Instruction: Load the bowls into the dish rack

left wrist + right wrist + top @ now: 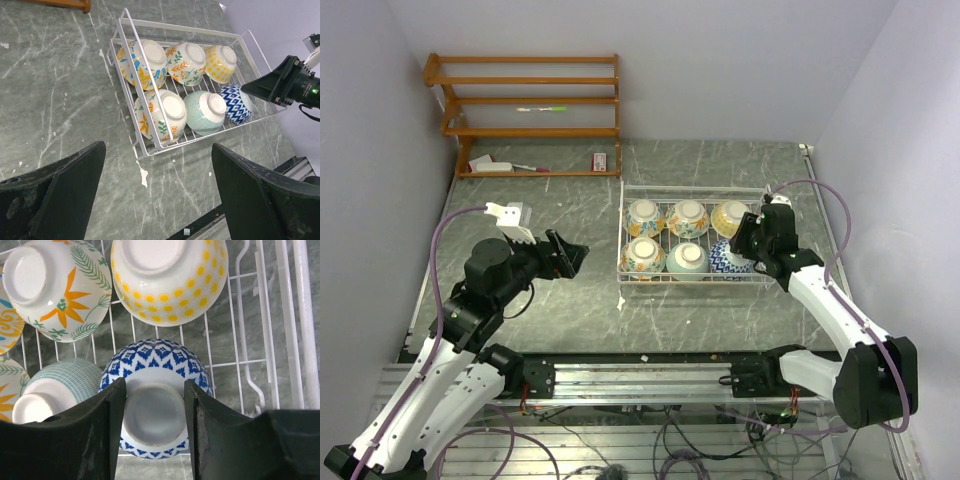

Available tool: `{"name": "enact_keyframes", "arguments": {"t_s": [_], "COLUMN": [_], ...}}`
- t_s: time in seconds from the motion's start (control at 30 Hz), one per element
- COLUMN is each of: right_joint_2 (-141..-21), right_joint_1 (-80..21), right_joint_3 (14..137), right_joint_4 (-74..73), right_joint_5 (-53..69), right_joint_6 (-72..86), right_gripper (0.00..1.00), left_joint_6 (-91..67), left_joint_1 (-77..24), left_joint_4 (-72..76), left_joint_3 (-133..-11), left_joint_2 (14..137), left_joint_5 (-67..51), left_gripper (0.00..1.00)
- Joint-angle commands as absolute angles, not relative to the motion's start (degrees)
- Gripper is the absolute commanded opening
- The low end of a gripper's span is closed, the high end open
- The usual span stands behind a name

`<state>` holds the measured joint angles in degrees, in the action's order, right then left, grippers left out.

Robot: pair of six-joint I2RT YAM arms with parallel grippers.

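Observation:
The white wire dish rack (692, 188) (175, 24) holds several bowls, all upside down in two rows. The back row has floral bowls (645, 217) (688, 217) and a yellow-dotted one (730, 217) (170, 280). In front stand a floral bowl (643, 256), a pale teal bowl (687, 259) (60, 385) and a blue-and-white bowl (728, 258) (155, 415). My right gripper (745, 245) (155, 385) hangs over the rack's front right corner, its fingers pressed on both sides of the blue-and-white bowl's foot ring. My left gripper (570, 255) (159, 150) hovers wide open above bare table left of the rack, holding nothing.
A brown wooden shelf unit (530, 100) stands at the back left with a marker and small items on it. A white chip (622, 301) (142, 176) lies on the dark marble table by the rack's near left corner. Walls close in on both sides.

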<state>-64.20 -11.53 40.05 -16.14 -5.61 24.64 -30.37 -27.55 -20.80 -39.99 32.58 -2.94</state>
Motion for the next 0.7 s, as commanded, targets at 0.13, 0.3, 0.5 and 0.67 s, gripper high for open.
{"name": "enact_keyframes", "arguments": {"t_s": [0.13,0.3,0.5,0.67], "right_joint_2": [-61.80,-60.57,-59.73,-60.70], "right_joint_1": [-11.13,-11.15,-11.09,-11.13], "right_joint_3": [42.03,42.23,43.47,42.97], "right_joint_4": [-21.00,-22.71,-25.53,-25.23], "right_joint_5": [-7.02,-7.50,-13.46,-16.33], "right_joint_6": [23.58,23.67,22.57,22.14], "right_gripper": [0.32,0.16,0.13,0.14], "left_joint_6": [-29.88,-29.88,-29.88,-29.86], "left_joint_1": [-27.69,-27.67,-27.69,-27.69], "left_joint_4": [-19.35,-19.23,-19.11,-19.14], "left_joint_3": [-40.88,-40.74,-40.70,-40.76], "left_joint_2": [31.99,32.06,31.66,31.77], "left_joint_5": [-1.70,-2.10,-2.11,-2.11], "left_gripper": [0.98,0.98,0.98,0.98]}}
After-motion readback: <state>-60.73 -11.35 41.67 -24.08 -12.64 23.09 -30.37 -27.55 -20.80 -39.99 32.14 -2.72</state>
